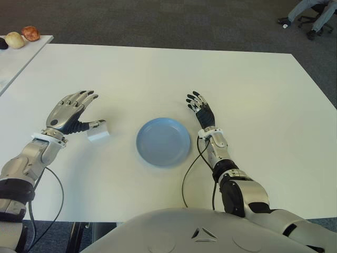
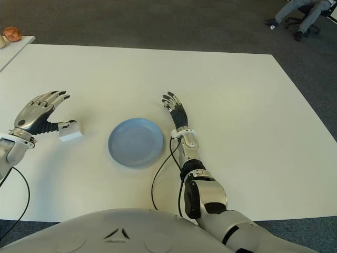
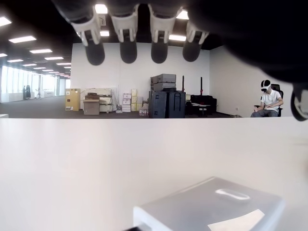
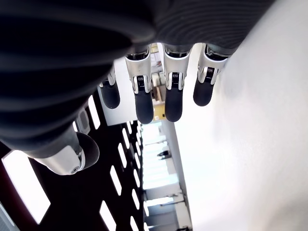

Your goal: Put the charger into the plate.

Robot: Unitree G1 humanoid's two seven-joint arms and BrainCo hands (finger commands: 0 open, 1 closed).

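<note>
Boxy white charger [image 1: 98, 132] by spread left hand [image 1: 71, 111] — round, smooth blue plate [image 1: 164, 142]

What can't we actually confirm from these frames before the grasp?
- Contact between the left hand and the charger: its thumb shows beside the block in the eye views, touching or not unclear.
- Charger's near end: cut off by the left wrist view's edge.
- Items on the side table: too small to identify, one cut by the frame edge.
- Plate in either wrist view: not shown.
</note>
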